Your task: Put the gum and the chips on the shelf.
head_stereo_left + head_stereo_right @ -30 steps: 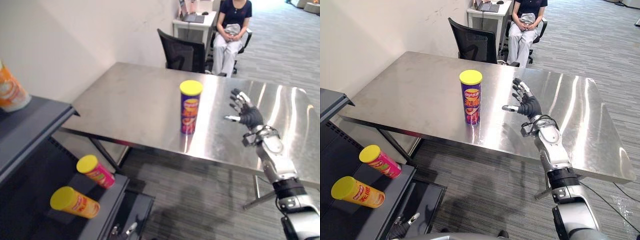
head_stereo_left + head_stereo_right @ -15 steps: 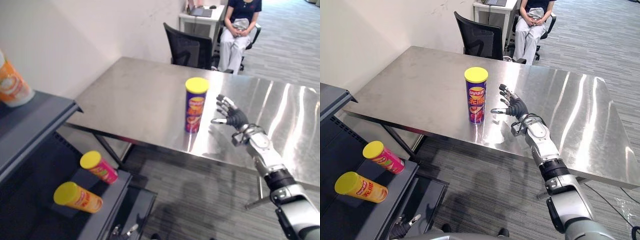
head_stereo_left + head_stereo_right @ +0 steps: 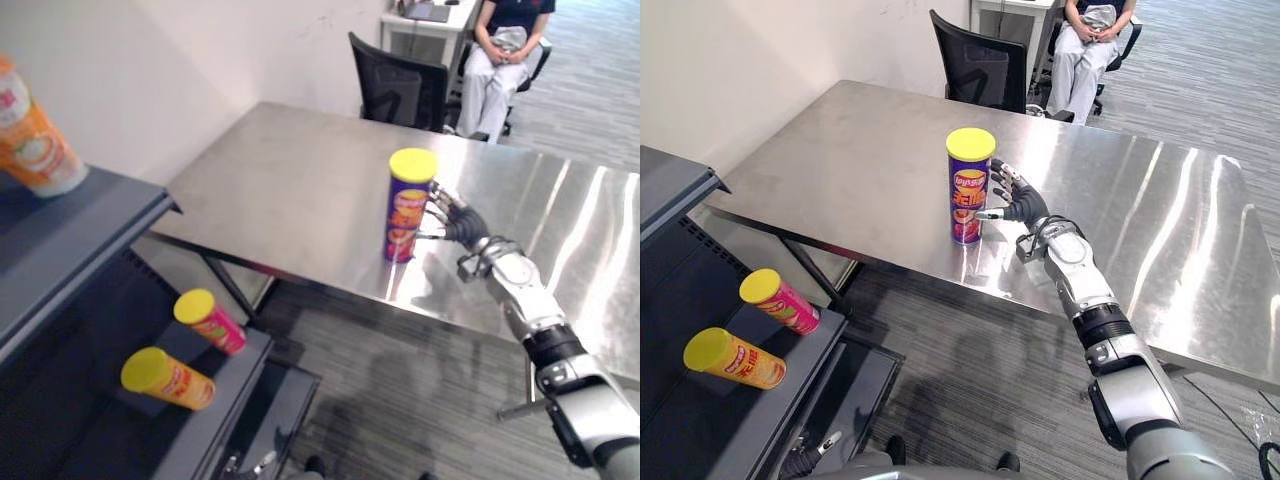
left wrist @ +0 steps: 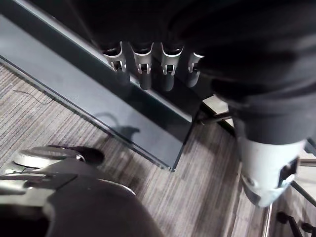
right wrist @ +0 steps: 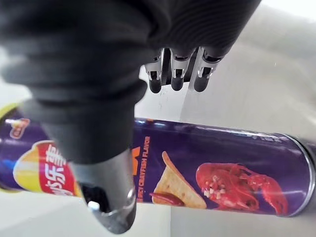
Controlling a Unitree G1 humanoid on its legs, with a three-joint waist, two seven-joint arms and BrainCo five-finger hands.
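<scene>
A purple chips can (image 3: 405, 205) with a yellow lid stands upright near the front edge of the steel table (image 3: 290, 190). My right hand (image 3: 462, 228) is right beside the can, open, its straight fingers (image 5: 177, 74) reaching past one side of the can (image 5: 217, 173) and its thumb (image 5: 106, 192) on the other. In the left wrist view my left hand's fingers (image 4: 143, 64) hang relaxed over a dark shelf edge (image 4: 123, 123) and carpet.
A dark shelf unit (image 3: 90, 240) stands at my left. On its lower board stand a pink can (image 3: 210, 320) and an orange can (image 3: 167, 378). An orange-and-white container (image 3: 30, 140) stands on top. A black chair (image 3: 400, 85) and a seated person (image 3: 505, 50) are behind the table.
My right hand has travelled left across the table from well clear of the purple can to right against it. The camera has shifted too.
</scene>
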